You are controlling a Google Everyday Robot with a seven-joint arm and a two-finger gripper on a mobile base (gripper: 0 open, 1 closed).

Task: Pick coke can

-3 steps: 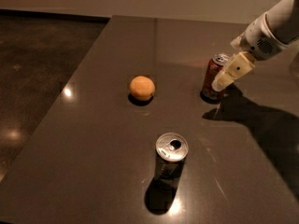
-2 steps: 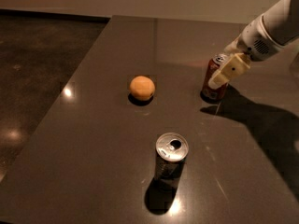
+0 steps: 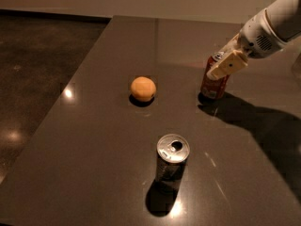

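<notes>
Coke can (image 3: 214, 86): upright on the counter (image 3: 94, 126), right of the orange (image 3: 143, 88).
Gripper (image 3: 217, 64): at the can's top, overlapping its upper part; whether it grips cannot be told.

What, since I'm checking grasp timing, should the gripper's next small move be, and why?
Probably firm up the grasp on the coke can before any lift. The gripper sits at the upright can's upper half, but whether it holds the can is unclear. The orange and the dark can stand well apart on the table, so nothing crowds it.
</notes>
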